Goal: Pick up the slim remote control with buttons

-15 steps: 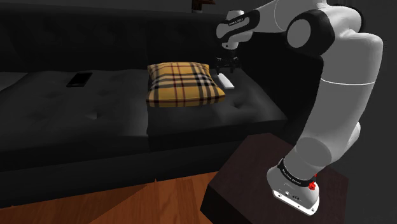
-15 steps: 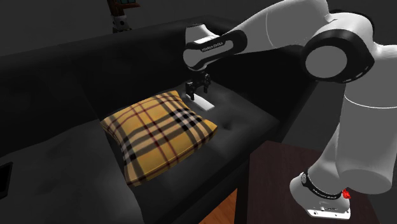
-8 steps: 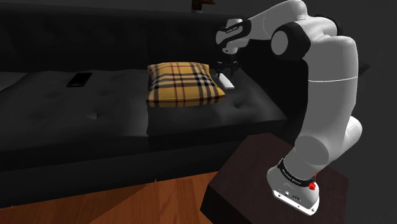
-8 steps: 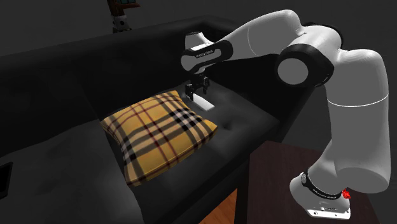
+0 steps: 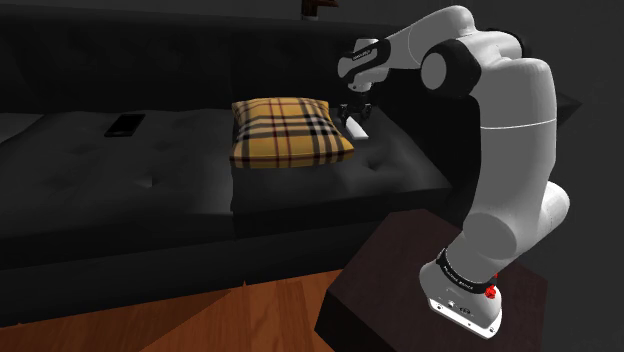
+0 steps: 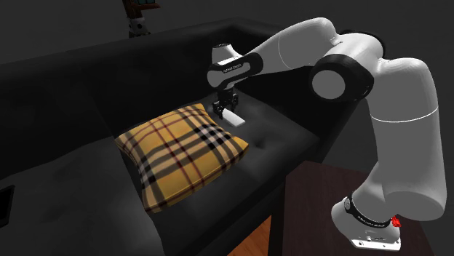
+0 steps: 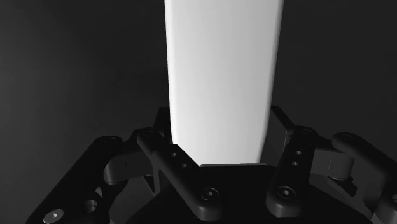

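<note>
The gripper (image 7: 219, 130) is seen closed on the slim remote control (image 7: 222, 76). In the wrist view its two black fingers (image 7: 159, 143) are pressed against the long edges of the plain white slab, which runs out lengthwise from between them over a dark surface. No buttons can be made out on the face that is shown.

In the second exterior view the gripper (image 6: 224, 109) is pointed downward over the black sofa (image 6: 73, 182). The remote control (image 6: 232, 117) is clasped at its tip, close above the seat and just beside the far corner of the plaid cushion (image 6: 182, 156). Whether the remote's lower end touches the seat cannot be told.

In the shoulder view, nearest the camera, the dark stand (image 5: 400, 270) is set on a wooden floor (image 5: 230, 320), and the white arm (image 5: 510, 150) is bent up and over from it toward the sofa (image 5: 150, 190). The gripper (image 5: 352, 110) is held just past the cushion (image 5: 288, 130) on that view's right. Further to that view's left, well apart from the cushion, a small dark flat object (image 5: 125, 124) is laid on the seat. Behind it, the sofa's backrest is seen.
</note>
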`<state>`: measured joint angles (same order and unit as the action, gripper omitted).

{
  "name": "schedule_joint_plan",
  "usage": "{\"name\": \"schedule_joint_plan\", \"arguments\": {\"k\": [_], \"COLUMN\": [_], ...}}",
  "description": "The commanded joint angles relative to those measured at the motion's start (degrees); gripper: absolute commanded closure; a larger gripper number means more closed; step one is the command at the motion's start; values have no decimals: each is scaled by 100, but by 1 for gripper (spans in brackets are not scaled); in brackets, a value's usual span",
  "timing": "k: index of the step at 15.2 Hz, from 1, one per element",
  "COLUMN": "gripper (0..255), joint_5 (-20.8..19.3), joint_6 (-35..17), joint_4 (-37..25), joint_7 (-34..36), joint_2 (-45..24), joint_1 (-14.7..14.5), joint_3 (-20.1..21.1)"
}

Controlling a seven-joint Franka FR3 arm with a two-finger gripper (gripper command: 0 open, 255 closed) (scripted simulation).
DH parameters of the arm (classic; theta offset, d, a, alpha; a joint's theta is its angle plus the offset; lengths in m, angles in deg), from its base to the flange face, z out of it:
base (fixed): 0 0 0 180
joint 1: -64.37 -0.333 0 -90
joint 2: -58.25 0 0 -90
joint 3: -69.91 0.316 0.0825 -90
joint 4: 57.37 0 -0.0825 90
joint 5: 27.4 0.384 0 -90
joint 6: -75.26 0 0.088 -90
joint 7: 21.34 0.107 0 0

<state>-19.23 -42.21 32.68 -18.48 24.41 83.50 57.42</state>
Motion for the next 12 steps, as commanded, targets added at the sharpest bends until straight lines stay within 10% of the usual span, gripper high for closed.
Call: {"name": "schedule_joint_plan", "arguments": {"k": [1,12], "gripper": [255,255], "joint_5": [1,-37], "joint_6": [-4,217], "joint_4": [-4,-66], "joint_7": [0,22], "joint_2": [-7,154], "joint_1": [1,-13], "joint_3": [1,-22]}}
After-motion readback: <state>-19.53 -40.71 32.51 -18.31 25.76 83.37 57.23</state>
